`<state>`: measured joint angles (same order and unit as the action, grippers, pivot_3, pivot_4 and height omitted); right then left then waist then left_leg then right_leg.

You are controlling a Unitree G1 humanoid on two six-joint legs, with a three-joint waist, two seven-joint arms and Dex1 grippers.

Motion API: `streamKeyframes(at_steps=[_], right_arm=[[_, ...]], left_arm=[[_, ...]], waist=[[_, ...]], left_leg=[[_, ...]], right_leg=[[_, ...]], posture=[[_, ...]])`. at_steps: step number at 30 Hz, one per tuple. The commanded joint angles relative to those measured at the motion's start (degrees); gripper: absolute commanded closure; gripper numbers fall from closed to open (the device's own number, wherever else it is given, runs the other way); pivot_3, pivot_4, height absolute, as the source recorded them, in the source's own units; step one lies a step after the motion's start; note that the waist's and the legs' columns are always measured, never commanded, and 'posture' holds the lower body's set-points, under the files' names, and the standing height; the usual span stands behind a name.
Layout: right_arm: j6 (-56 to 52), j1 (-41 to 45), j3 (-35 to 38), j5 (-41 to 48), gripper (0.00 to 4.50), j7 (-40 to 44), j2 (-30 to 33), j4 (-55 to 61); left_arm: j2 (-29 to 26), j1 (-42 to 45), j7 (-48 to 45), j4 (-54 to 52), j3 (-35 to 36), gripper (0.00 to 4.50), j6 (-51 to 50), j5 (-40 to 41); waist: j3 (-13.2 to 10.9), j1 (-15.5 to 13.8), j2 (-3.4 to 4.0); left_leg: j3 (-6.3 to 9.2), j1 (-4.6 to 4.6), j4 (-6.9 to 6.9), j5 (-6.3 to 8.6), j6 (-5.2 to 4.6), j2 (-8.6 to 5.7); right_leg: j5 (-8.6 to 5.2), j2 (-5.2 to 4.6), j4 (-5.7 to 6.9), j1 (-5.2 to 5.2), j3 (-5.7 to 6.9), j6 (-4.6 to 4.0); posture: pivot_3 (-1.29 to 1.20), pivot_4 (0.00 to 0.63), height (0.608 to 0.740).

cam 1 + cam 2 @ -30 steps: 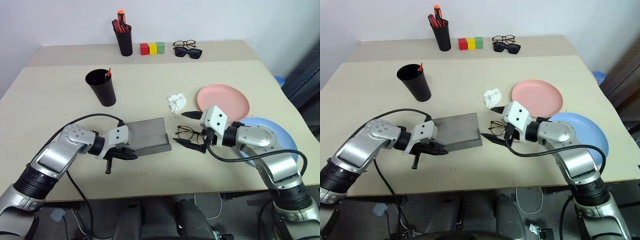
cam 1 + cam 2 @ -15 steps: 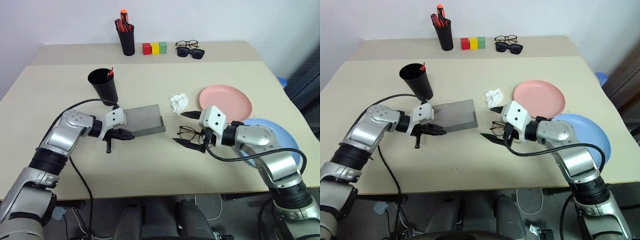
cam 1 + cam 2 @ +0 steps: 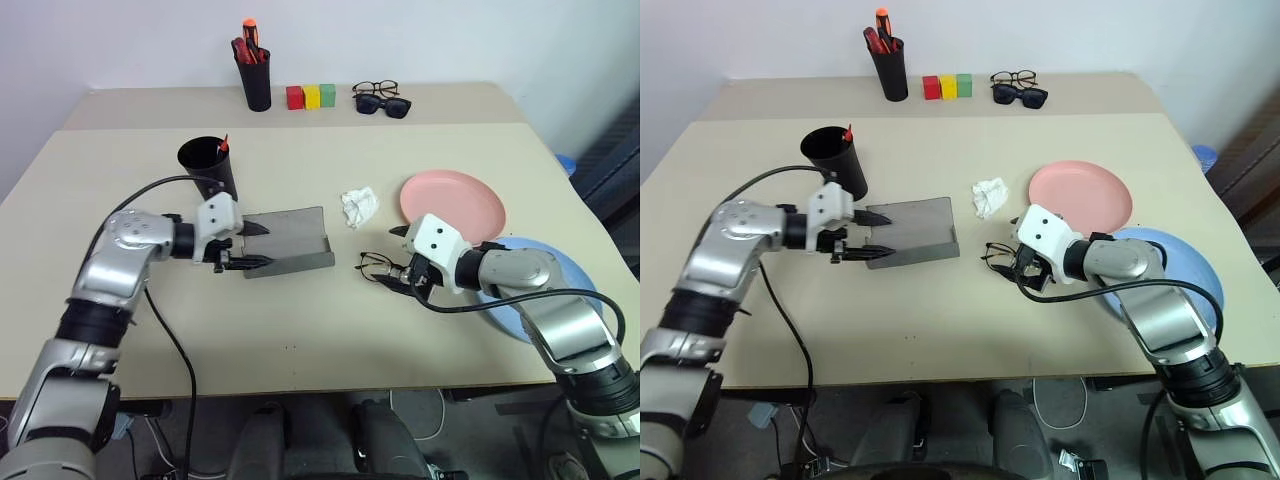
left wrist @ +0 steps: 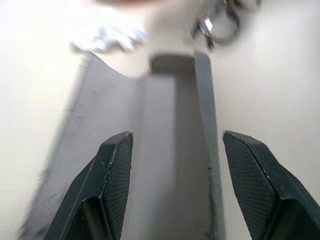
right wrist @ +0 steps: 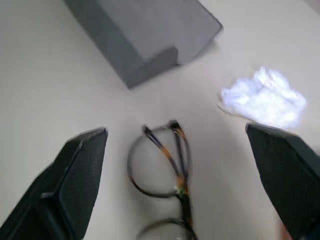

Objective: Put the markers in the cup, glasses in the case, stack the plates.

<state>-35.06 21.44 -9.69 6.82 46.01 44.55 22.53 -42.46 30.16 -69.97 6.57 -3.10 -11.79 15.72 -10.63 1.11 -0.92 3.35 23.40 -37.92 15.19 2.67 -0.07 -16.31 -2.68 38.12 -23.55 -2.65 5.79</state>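
Note:
The grey case (image 3: 292,241) lies mid-table and looks open, a shallow trough inside (image 4: 175,150). My left gripper (image 3: 252,246) is open, its fingers spread over the case's left end. The wire-framed glasses (image 3: 374,265) rest on the table right of the case. My right gripper (image 3: 397,260) is open, its two fingers either side of the glasses (image 5: 165,170). A red marker tip (image 3: 222,145) sticks out of the black cup (image 3: 208,166) behind my left gripper. The pink plate (image 3: 452,200) lies flat at the right. Beside it lies the blue plate (image 3: 548,268), partly under my right arm.
A crumpled white tissue (image 3: 358,205) lies between the case and the pink plate. On the back shelf stand a black pen pot (image 3: 253,78) with red and orange pens, three coloured blocks (image 3: 308,96), brown-rimmed glasses (image 3: 376,88) and black sunglasses (image 3: 386,104).
My left gripper, shut on the case's left end, dragged it away from me towards the cup, then opened. My right gripper moved in closer around the glasses.

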Motion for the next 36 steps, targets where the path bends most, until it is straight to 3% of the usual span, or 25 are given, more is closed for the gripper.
streamKeyframes(at_steps=[1, 4, 9, 27, 30, 36], right_arm=[[1.40, 0.01, -1.07, -2.54, 0.00, -0.25, 1.14, 0.77], [1.82, 0.13, -2.14, -4.73, 0.00, -0.23, 2.23, -0.39], [-0.50, 1.01, -3.38, -7.14, 0.00, 0.57, 3.73, -0.54], [-9.39, 3.72, -7.03, -12.26, 0.00, -1.66, 0.86, -0.09], [-9.77, 3.75, -7.28, -12.41, 0.87, -1.74, 1.03, 0.04], [-10.60, 3.78, -7.52, -13.14, 3.88, -1.87, 1.03, 0.23]], left_arm=[[0.77, -7.69, 3.92, -11.60, 3.32, 1.63, -4.10, 4.22], [2.67, -15.93, 7.76, -20.77, 1.93, 1.63, -5.93, 4.34], [6.24, -21.09, 12.24, -27.38, -1.93, 1.63, -6.37, 2.65], [7.72, -21.08, 15.93, -27.91, -4.02, 1.63, -5.79, 1.96], [7.77, -21.16, 16.06, -27.98, -4.13, 1.57, -5.67, 2.03], [7.48, -21.40, 15.69, -27.79, -4.13, 1.57, -5.18, 2.34]], waist=[[0.01, -0.09, 0.01], [0.02, -0.27, 0.03], [0.02, -0.56, 0.02], [0.04, -0.35, 0.07], [0.04, -0.33, 0.07], [0.04, -0.32, 0.07]], left_leg=[[-0.01, 0.00, -0.01, 0.00, 0.00, 0.00], [-0.02, -0.03, -0.05, 0.01, -0.02, 0.00], [0.00, -0.02, -0.13, 0.01, -0.02, -0.06], [-0.03, -0.07, -0.09, 0.02, -0.02, -0.06], [-0.02, -0.08, -0.09, 0.02, -0.02, -0.06], [-0.02, -0.07, -0.09, 0.02, -0.02, -0.06]], right_leg=[[0.00, 0.00, -0.01, 0.00, 0.00, 0.00], [-0.01, -0.12, -0.03, 0.10, -0.02, 0.03], [0.00, -0.13, -0.02, 0.16, 0.03, 0.04], [-0.01, -0.08, -0.04, 0.17, 0.00, 0.03], [-0.01, -0.06, -0.04, 0.16, 0.00, 0.03], [-0.01, -0.06, -0.04, 0.16, 0.00, 0.03]], posture=[[0.00, 0.150, 0.740], [0.00, 0.150, 0.740], [0.00, 0.150, 0.740], [0.00, 0.150, 0.740], [0.00, 0.150, 0.740], [0.00, 0.150, 0.740]])
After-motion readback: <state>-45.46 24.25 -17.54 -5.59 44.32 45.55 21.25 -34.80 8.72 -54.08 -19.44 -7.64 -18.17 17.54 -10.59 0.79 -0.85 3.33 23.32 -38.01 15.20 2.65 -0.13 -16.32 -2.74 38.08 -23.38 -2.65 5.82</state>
